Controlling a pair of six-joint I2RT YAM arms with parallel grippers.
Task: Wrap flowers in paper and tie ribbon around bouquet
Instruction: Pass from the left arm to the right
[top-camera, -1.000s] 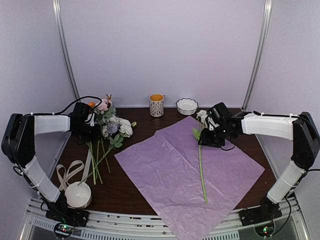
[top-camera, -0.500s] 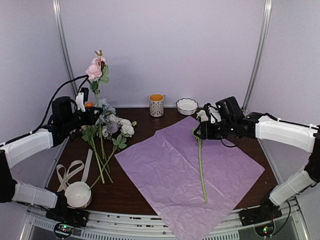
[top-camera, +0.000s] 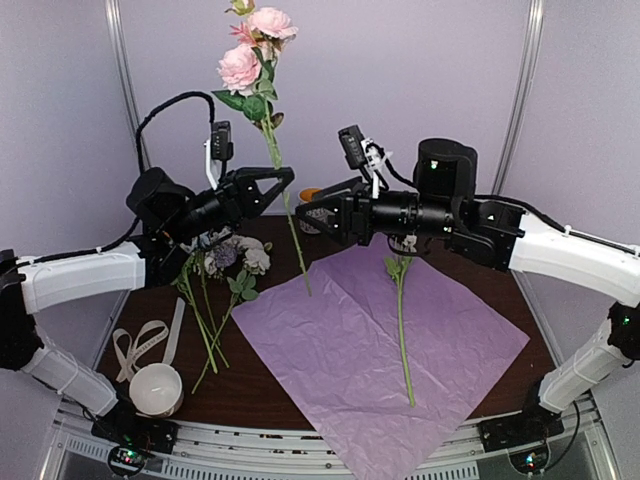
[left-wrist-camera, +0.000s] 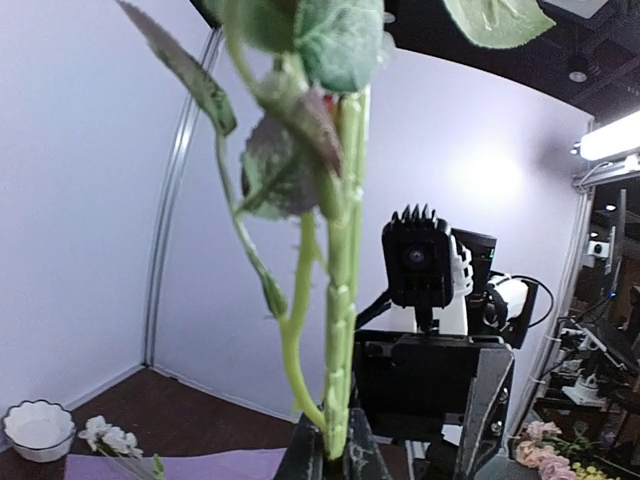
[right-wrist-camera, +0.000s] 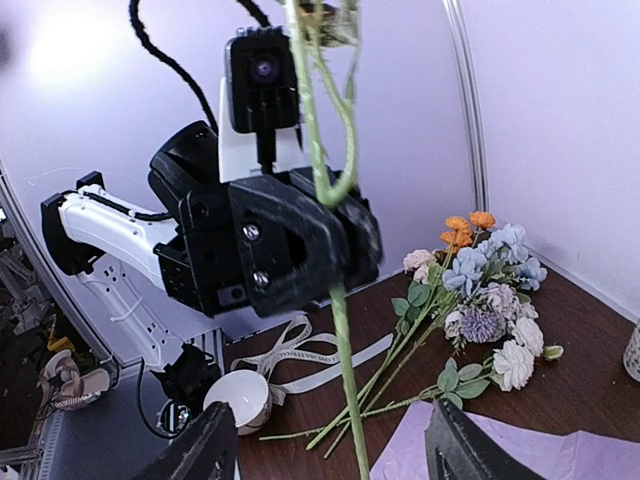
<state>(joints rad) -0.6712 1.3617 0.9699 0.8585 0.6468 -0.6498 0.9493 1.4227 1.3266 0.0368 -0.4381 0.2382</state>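
Flowers (top-camera: 225, 255): most of the bunch lies on the table at middle left of the top view, beside the paper (top-camera: 450, 340). One white-bloomed stem (top-camera: 402, 330) lies on the sheet right of centre. One pink flower (top-camera: 283, 190) is raised upright at upper centre. The ribbon (top-camera: 140, 345) lies at lower left beside a white bowl (top-camera: 157, 388), untouched.

Risks noted:
- The pink flower is top-heavy and pinched at one point on a thin stem. It could swivel in the grip and swing out of line.
- The two grippers face each other tip to tip, very near. A small error in approach would knock them together.
- If this is a hand-over, as it appears, a release by the left before the right has closed would drop the stem. A fall could disturb the sheet or the stem lying on it.

Fingers:
- Left gripper (top-camera: 285, 180): pressed together on the pink flower's stem, well below the blooms.
- Right gripper (top-camera: 305, 218): fingers (right-wrist-camera: 210, 450) spread wide, holding nothing. They do not touch the stem yet; the stem shows between them in the right wrist view.
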